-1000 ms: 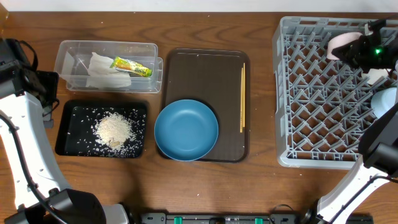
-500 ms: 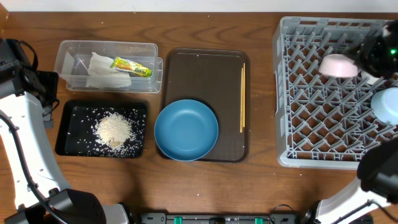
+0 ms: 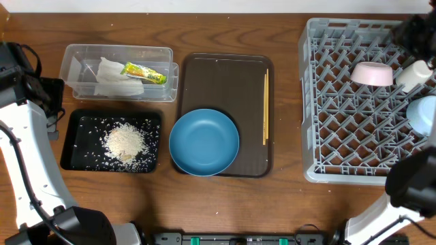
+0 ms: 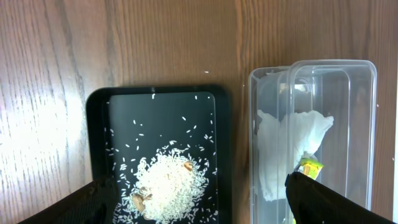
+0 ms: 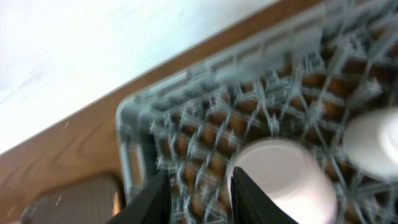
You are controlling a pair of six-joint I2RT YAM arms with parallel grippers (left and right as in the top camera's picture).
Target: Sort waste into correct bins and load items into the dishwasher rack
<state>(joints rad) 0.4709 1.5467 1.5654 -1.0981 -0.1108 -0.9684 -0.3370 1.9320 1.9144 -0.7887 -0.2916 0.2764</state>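
Observation:
The pink bowl (image 3: 372, 73) lies upside down in the grey dishwasher rack (image 3: 340, 136), beside the white cup (image 3: 414, 75) and the light-blue bowl (image 3: 424, 112). My right gripper (image 5: 200, 202) is open above the rack (image 5: 205, 124), only lattice between its fingers, and the pink bowl (image 5: 286, 180) lies just right of them. The blue plate (image 3: 204, 141) and chopsticks (image 3: 266, 109) rest on the brown tray. My left gripper (image 4: 199, 205) is wide open above the black tray (image 4: 96, 143) holding rice (image 4: 168, 186). Napkin (image 4: 286, 143) and wrapper (image 4: 309, 167) lie in the clear container (image 4: 367, 124).
The brown serving tray (image 3: 225, 75) sits mid-table between the two bins and the rack. The black tray (image 3: 68, 139) lies in front of the clear container (image 3: 75, 58) at the left. My left arm (image 3: 27, 116) runs along the table's left edge.
My right gripper has opened and let go of the pink bowl, which now rests upside down in the rack a little nearer the front. The gripper has drawn back toward the rack's far right corner.

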